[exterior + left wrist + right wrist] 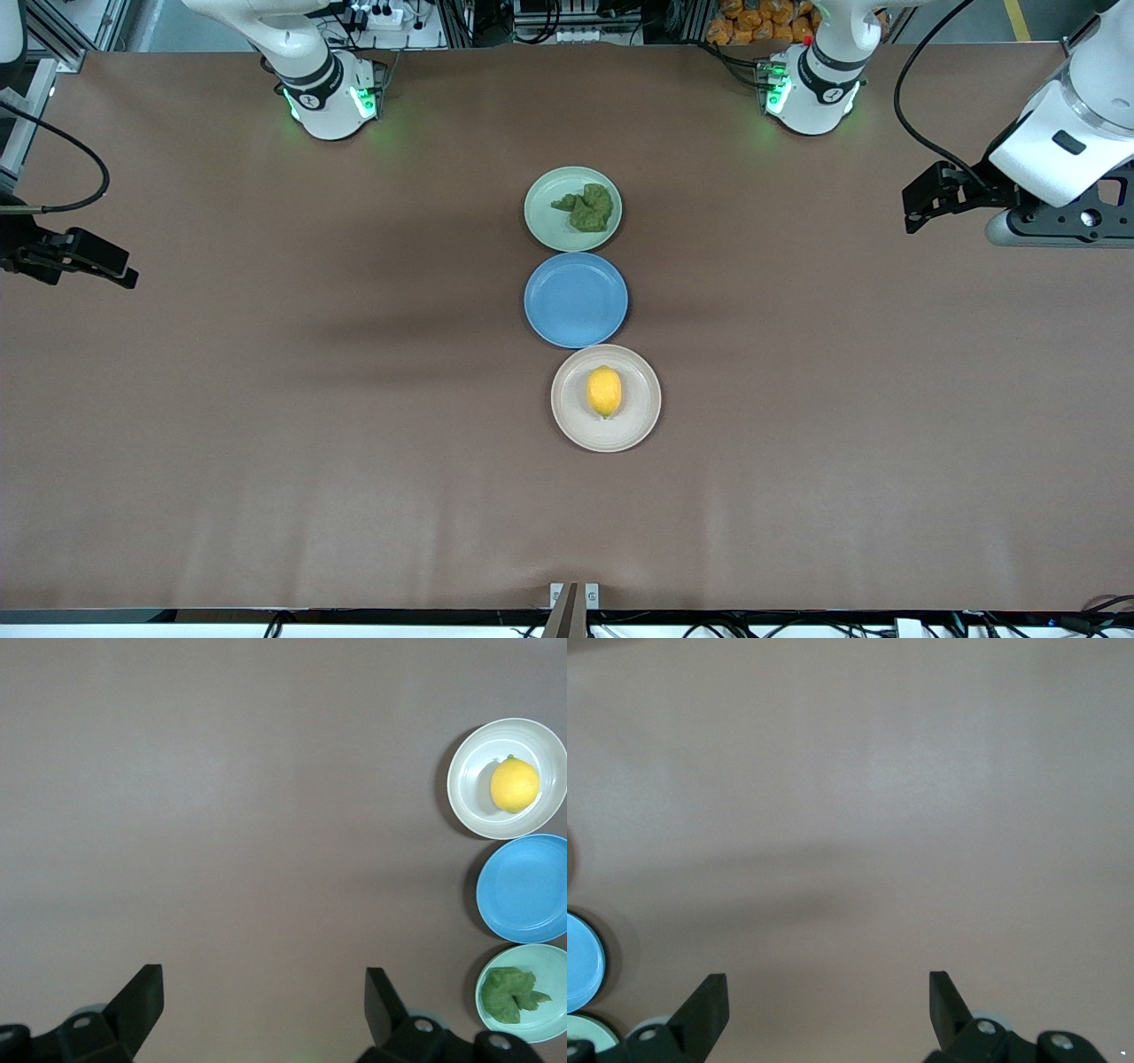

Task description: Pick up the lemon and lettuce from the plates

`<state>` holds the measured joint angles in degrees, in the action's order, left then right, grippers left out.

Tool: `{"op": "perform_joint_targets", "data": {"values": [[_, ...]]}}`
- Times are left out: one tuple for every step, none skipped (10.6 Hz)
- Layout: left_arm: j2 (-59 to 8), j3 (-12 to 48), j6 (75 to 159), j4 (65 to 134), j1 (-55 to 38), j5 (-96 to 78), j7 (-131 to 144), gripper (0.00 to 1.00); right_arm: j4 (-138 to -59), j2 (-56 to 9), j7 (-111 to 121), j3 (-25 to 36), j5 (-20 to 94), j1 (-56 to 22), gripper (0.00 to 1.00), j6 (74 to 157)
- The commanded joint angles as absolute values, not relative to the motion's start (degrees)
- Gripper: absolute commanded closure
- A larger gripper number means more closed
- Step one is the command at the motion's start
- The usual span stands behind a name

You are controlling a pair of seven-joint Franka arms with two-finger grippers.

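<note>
- Brown tabletop [266, 425] fills the front view, with both arm bases standing along its upper edge and cables and equipment past that edge.
- Three plates lie in a line down the middle, each just beside the next.
- Farthest from the front camera is the pale green plate [542, 221]; the lettuce [586, 208], dark green and wrinkly, lies in it, toward the side that faces the left arm's end of the tabletop.
- Between the two others sits the blue plate [576, 299], with nothing in it.
- Nearest to the front camera is the beige plate [567, 425]; the lemon [604, 391] rests at about its middle, bright yellow and oval.
- The left tool [264, 1010] hangs over bare tabletop at the left arm's end, well apart from the plates; its jaws stand wide apart with nothing between them.
- From the left wrist view all three plates show at one edge: beige plate [467, 788] with the lemon [515, 784], blue plate [523, 890], pale green plate [554, 970] with the lettuce [509, 994].
- The right tool [829, 1005] hangs over bare tabletop at the right arm's end, also well away from the plates; its jaws are spread wide and hold nothing.
- In the right wrist view only slivers of the blue plate [580, 961] and the pale green plate [586, 1029] show at the edge.
</note>
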<state>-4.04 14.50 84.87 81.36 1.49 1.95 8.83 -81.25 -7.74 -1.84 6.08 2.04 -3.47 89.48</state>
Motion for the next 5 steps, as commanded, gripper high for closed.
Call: {"op": "perform_joint_targets", "data": {"values": [[-7.44, 15.11, 86.81, 81.21, -0.16, -1.22, 9.04, 0.0, -81.74, -6.68, -1.93, 5.98, 2.37, -3.08, 0.0, 89.03], [-9.65, 15.47, 91.27, 81.21, -2.79, -1.23, 13.32, 0.0, -81.83, -6.59, -1.93, 5.98, 2.37, -2.99, 0.0, 89.03], [-12.8, 15.56, 94.02, 80.95, -5.16, -1.23, 19.45, 0.0, -81.83, -6.59, -1.93, 5.98, 2.46, -3.08, 0.0, 88.95], [-15.62, 15.47, 99.18, 80.95, -8.23, -0.97, 23.51, 0.0, -81.83, -6.59, -1.93, 5.89, 2.46, -3.08, 0.0, 89.03], [-17.91, 15.47, 102.27, 80.95, -10.18, -0.97, 25.99, 0.0, -81.83, -6.59, -2.37, 5.8, 2.55, -3.08, 0.0, 88.86]]}}
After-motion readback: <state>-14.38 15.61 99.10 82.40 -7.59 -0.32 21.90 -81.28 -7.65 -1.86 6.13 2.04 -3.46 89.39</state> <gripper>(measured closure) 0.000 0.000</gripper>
